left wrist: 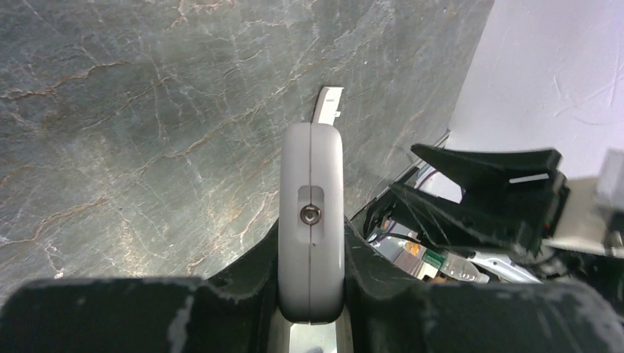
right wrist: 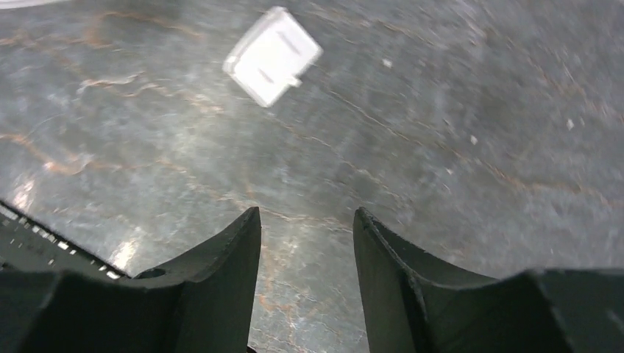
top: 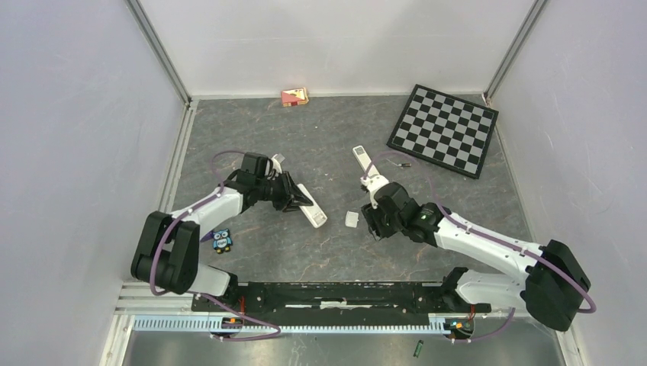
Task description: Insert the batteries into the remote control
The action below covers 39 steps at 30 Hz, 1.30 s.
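Two remotes (top: 313,213) (top: 361,158), one loose cover (top: 352,219), one battery (top: 402,163), one checkerboard (top: 442,130), one red box (top: 294,97), one owl toy (top: 222,240).

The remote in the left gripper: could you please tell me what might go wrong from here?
1. The left gripper pinches the remote by its broad faces; pushing a battery in could twist it loose.
2. The battery lies flat beside the checkerboard; it may roll when the open, empty right gripper pinches it.
3. The loose white cover near that gripper could get knocked.
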Each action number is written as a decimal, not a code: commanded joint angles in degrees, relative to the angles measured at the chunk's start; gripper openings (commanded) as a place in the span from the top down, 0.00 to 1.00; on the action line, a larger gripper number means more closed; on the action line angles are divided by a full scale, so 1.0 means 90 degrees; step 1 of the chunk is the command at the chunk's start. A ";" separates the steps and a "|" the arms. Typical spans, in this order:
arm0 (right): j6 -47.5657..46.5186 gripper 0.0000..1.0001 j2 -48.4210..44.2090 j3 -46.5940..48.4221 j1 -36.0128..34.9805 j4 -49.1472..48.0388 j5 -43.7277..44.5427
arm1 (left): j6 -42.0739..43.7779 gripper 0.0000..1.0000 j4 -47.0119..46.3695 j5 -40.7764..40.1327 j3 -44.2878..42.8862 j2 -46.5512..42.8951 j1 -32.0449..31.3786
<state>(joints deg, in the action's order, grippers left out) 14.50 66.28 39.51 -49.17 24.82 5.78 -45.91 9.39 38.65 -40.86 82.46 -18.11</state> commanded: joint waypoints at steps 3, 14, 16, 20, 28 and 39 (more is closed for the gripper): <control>0.1055 0.43 -0.0386 -0.0291 0.0620 0.0165 0.0725 | 0.0368 0.98 -0.0045 -0.0386 0.0064 -0.0756 0.0000; 0.1477 0.38 -0.0632 -0.0777 0.1283 0.0208 0.0276 | 0.0355 0.98 -0.0249 -0.1240 0.0574 -0.2198 0.0001; 0.1558 0.38 -0.0615 -0.0786 0.1321 0.0225 0.0318 | 0.0355 0.98 -0.0316 -0.1333 0.0643 -0.2403 0.0004; 0.1672 0.38 -0.0655 -0.0837 0.1461 0.0211 0.0561 | 0.0305 0.98 -0.0443 -0.1460 0.0841 -0.2858 0.0001; 0.1900 0.37 -0.0871 -0.0840 0.1826 0.0384 0.0964 | 0.0275 0.98 -0.0408 -0.1788 0.1097 -0.3672 0.0001; 0.1978 0.48 -0.0991 -0.1035 0.1879 0.0118 -0.0071 | 0.0391 0.97 -0.0312 -0.1623 0.1076 -0.3888 0.0003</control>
<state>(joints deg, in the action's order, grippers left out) 30.87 58.94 31.66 -32.47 27.88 9.23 -44.86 8.21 23.49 -30.65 48.69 -18.11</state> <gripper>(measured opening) 0.527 0.284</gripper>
